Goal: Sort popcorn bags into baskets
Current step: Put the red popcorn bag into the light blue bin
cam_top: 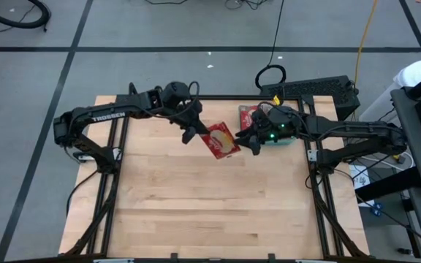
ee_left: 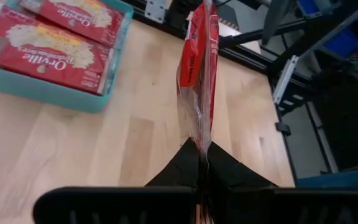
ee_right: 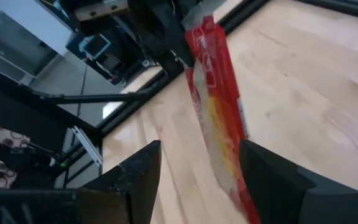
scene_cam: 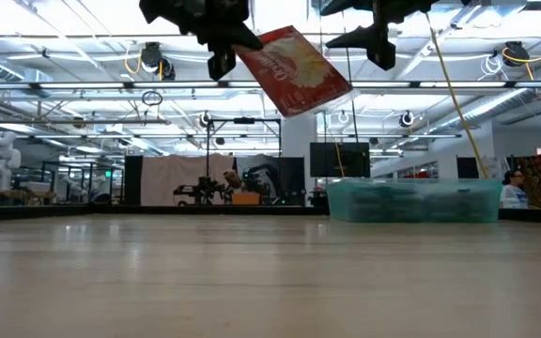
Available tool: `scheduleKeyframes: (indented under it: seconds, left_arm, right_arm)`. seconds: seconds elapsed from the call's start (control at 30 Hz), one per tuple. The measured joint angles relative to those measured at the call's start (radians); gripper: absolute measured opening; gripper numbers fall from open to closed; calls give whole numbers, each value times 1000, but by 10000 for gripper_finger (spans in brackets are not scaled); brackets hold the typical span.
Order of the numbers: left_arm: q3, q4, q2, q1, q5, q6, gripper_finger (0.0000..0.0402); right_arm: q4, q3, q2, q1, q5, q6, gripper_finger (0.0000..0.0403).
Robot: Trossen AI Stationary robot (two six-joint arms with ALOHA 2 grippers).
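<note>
Hanging mid-air above the far middle of the table (cam_top: 196, 212), pinched at one edge by the left gripper (cam_top: 196, 131): a popcorn bag (cam_top: 223, 140), tilted, corner down. Standing spread wide to either side of the bag's free end, touching nothing: the right gripper (cam_top: 251, 139), jaws apart. Waiting just beyond at the far right: a teal basket (scene_cam: 411, 201), already loaded with bags (ee_left: 51, 46) lying flat, label up. Judging the step as a hand-over: best closing the right jaws square on the flat face near the free edge, clear of the left fingers, before letting go on the left. Handling likely slippery: glossy red film, thin and flat, crimped seam at the end, apt to flex or swing. Smooth pale wood below; low-walled rigid plastic tray.
</note>
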Motion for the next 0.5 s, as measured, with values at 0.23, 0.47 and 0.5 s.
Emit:
scheduleKeyframes:
  seconds: [0.23, 0.47, 0.5]
  left_arm:
    - [0, 1, 0, 10, 46, -3, 8]
    - [0, 3, 0, 5, 47, -21, 7]
    - [0, 3, 0, 3, 47, -21, 8]
  right_arm:
    - [4, 0, 0, -1, -1, -58, 208]
    - [7, 0, 29, -15, -14, -116, 208]
    - [16, 0, 38, -21, -38, -116, 208]
